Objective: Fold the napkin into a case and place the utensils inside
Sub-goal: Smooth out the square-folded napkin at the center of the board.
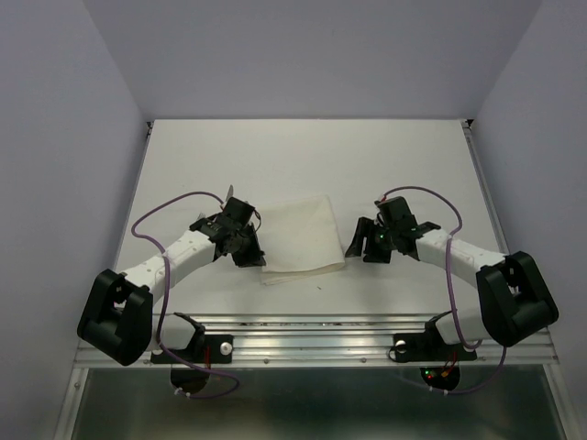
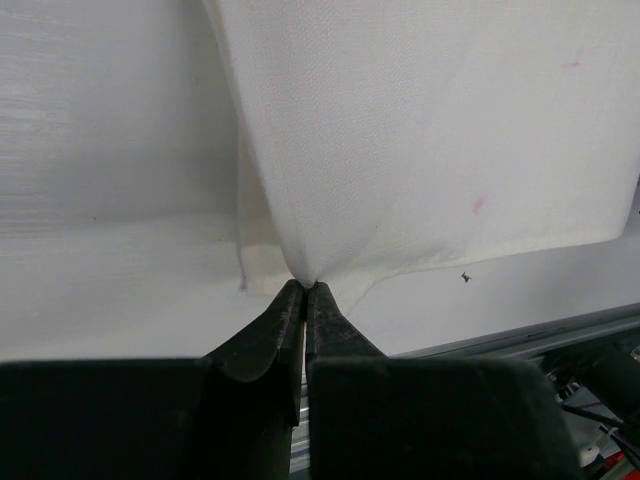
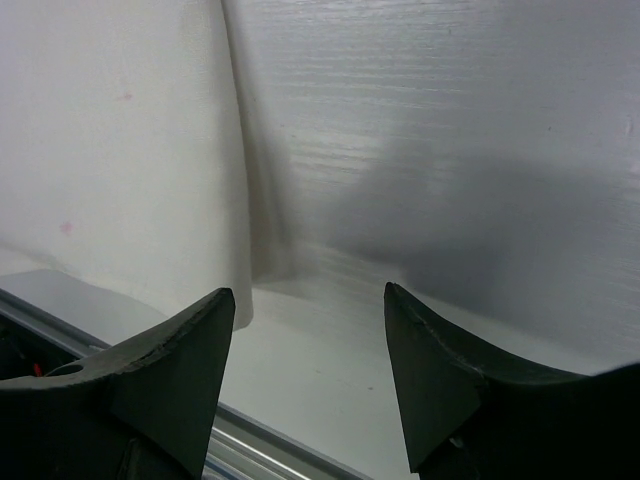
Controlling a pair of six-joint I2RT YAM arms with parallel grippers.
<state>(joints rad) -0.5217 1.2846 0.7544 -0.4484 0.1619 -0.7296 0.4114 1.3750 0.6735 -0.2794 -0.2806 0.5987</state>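
White desk (image 1: 303,156), pale walls. The napkin (image 1: 298,234) looks thin, limp, v. light: L hand (image 2: 305,290) pinched closed on its left edge, R hand (image 3: 310,300) open just beside. Best grip: corners/edges.

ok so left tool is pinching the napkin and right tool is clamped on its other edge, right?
Half right. The left tool does pinch the napkin, but the right tool is open beside its edge, gripping nothing: see the right wrist view.

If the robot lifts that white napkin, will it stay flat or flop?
Probably floppy: where the left pincer pinches the napkin, it puckers into soft folds. It looks thin, so likely very light, and it may sag or unfold when raised.
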